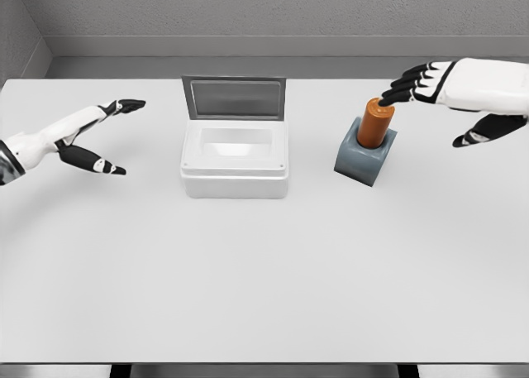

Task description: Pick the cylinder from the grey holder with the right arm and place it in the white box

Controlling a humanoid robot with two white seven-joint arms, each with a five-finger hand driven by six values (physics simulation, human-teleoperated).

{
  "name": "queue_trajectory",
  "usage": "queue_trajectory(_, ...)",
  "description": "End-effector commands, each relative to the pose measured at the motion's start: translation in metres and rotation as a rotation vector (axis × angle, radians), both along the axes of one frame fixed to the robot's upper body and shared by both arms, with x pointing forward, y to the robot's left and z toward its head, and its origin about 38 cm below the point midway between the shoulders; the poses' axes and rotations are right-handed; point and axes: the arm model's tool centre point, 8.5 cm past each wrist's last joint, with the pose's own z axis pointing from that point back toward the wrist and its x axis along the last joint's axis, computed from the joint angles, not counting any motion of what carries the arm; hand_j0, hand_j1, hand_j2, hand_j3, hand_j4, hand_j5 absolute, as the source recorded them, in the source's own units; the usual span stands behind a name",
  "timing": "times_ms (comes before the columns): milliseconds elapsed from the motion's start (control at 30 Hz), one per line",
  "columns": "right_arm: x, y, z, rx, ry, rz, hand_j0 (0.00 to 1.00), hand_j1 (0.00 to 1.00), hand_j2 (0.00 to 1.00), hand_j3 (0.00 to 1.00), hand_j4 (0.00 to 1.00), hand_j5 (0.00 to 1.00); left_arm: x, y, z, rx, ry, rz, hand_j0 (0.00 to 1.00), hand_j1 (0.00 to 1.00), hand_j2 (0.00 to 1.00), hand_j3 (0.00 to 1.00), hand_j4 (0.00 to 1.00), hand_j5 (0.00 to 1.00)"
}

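An orange cylinder [376, 123] stands upright in a grey holder [364, 157] right of centre on the table. My right hand [430, 105] hovers just right of the cylinder's top, open, with its black fingertips [393, 96] at the cylinder's upper edge and the thumb [488, 131] hanging apart lower right. The white box [235, 158] sits at centre with its grey lid [235, 98] standing open behind it. Its inside looks empty. My left hand [111, 138] rests open at the far left, well away from the box.
The white table [264, 270] stretches wide in front of the box and holder. A grey wall [264, 14] runs behind the far edge.
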Motion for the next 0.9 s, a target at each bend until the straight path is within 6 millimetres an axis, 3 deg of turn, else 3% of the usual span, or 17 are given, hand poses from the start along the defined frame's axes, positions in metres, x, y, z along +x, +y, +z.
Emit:
queue_trajectory(0,0.000,0.001,-0.002,0.000,0.007,0.002,1.00,1.00,1.00,1.00,1.00,1.00,0.002,0.001,-0.002,-0.018,0.007,0.010,1.00,1.00,1.00,1.00,1.00,1.00)
queue_trajectory(200,0.007,0.011,-0.004,0.025,0.011,0.016,1.00,1.00,1.00,1.00,1.00,1.00,0.002,0.004,0.002,-0.022,-0.003,0.021,1.00,1.00,1.00,1.00,1.00,1.00)
queue_trajectory(400,0.017,-0.001,-0.006,0.013,0.020,-0.028,1.00,1.00,1.00,1.00,1.00,1.00,0.002,0.007,0.002,-0.019,-0.003,0.025,1.00,1.00,1.00,1.00,1.00,1.00)
queue_trajectory(500,0.016,0.006,-0.014,0.010,0.040,-0.010,1.00,1.00,1.00,1.00,1.00,1.00,0.003,0.015,0.011,-0.036,-0.028,0.050,1.00,1.00,1.00,1.00,1.00,1.00)
queue_trajectory(700,0.024,0.024,0.006,-0.016,-0.001,0.035,1.00,1.00,1.00,1.00,1.00,1.00,0.003,0.012,0.010,-0.040,-0.028,0.047,1.00,1.00,1.00,1.00,1.00,1.00)
queue_trajectory(767,0.034,0.046,0.010,-0.055,-0.003,0.081,1.00,1.00,1.00,1.00,1.00,1.00,0.003,0.013,0.010,-0.040,-0.027,0.048,1.00,1.00,1.00,1.00,1.00,1.00)
queue_trajectory(867,0.036,0.046,0.010,-0.067,-0.004,0.079,1.00,1.00,1.00,1.00,1.00,1.00,0.003,0.013,0.009,-0.039,-0.026,0.047,1.00,1.00,1.00,1.00,1.00,1.00)
